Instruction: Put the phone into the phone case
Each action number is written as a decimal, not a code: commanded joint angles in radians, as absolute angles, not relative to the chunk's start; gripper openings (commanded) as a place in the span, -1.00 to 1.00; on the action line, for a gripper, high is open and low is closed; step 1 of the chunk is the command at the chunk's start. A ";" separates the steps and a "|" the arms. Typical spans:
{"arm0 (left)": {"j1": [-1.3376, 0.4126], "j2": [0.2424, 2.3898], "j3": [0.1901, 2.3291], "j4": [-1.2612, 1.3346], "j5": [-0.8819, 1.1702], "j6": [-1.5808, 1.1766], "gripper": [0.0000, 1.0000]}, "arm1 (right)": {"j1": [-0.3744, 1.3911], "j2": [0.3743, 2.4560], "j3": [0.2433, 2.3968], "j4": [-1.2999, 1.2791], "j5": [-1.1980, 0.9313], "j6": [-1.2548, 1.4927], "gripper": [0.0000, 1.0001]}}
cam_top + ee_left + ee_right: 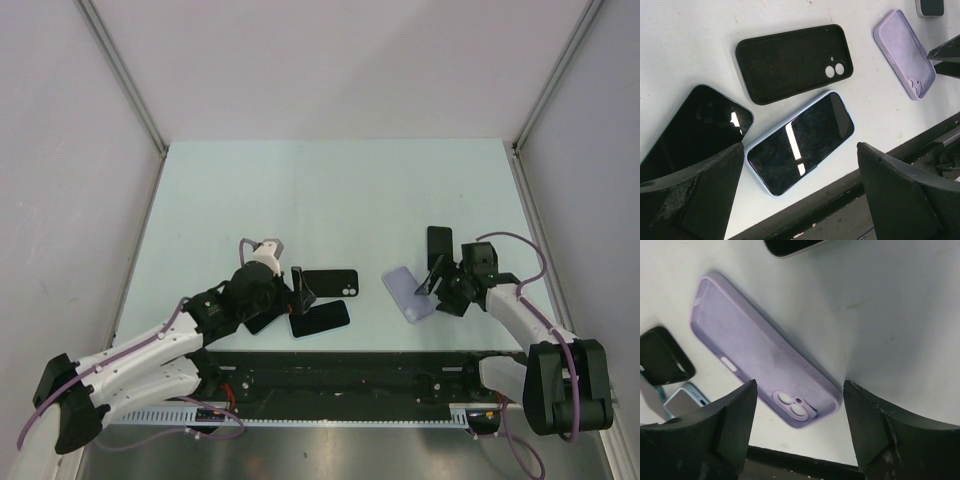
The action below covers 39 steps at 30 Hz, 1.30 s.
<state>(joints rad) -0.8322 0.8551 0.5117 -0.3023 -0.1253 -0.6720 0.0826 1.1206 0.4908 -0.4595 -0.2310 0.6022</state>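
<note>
Lilac case (755,357) flat, open side up, empty; blue-edged phone (800,142) screen up, just beside black case (790,62).

Bright even light, soft shadows; glare streak on phone (801,142) (foreground blurred).

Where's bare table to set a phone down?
Bare: the far half of the table, beyond the black case and purple case, plus a narrow gap between those two. Crowded: the near edge, where the blue-rimmed phone and a dark phone lie close together; a third phone sits just beyond the purple case.
</note>
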 commanded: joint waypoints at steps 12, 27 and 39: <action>-0.827 0.879 0.552 -0.279 -0.109 -0.658 1.00 | 0.380 1.074 0.347 -0.347 -0.281 0.859 0.47; -0.827 0.844 0.531 -0.276 -0.089 -0.666 1.00 | 0.578 1.265 0.327 0.061 -0.189 1.000 0.40; -0.827 0.822 0.512 -0.276 -0.091 -0.673 1.00 | 0.629 1.514 0.446 0.233 -0.219 0.989 0.38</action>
<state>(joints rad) -0.8307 0.8310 0.5125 -0.3016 -0.0986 -0.6727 0.6193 1.4204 0.4339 0.2745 -0.2913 1.0214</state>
